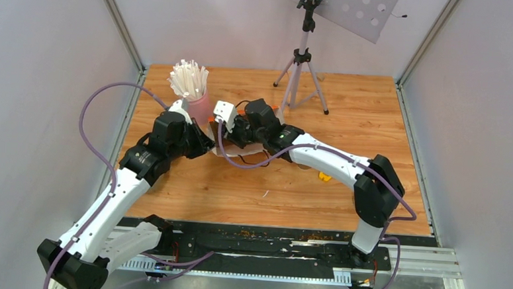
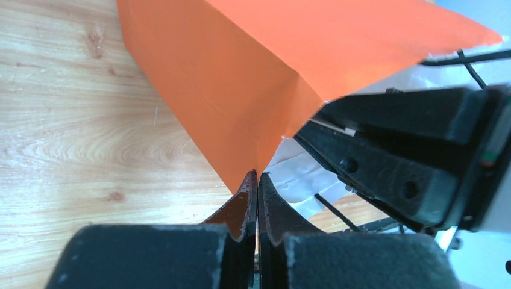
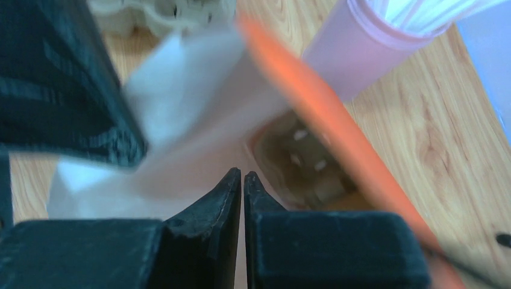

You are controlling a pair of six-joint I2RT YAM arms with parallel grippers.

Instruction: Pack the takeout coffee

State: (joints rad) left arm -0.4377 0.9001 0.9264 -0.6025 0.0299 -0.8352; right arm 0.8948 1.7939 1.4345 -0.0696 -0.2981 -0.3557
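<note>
Arms: two, both reaching in to meet just in front of the pink cup (image 1: 198, 107).
Pink cup: one, upright on the wooden table (image 1: 374, 124), holding a bundle of white sticks (image 1: 188, 78) too many to count.
Orange bag (image 2: 241, 72): one, paper, orange outside and white inside, held up between the two grippers just beside the pink cup.
Left gripper (image 2: 257, 180): one; its jaws are pressed together on a folded corner of the orange bag.
Right gripper (image 3: 242, 177): one; its jaws are nearly together, and the bag's white-lined wall appears pinched between them.
Pulp tray (image 3: 163, 15): one, grey-brown; only an edge shows, beyond the bag and to the side of the pink cup.
Takeout coffee: hidden in the top view under the arms in front of the pink cup. In the right wrist view one blurred brown hollow (image 3: 298, 159) sits against the bag's orange wall, below the pink cup; whether that is the coffee I cannot tell.
Tripod (image 1: 302, 67): one, standing well to the right of the pink cup.
Yellow piece (image 1: 324, 176): one, small, well apart from the pink cup by the right arm.
</note>
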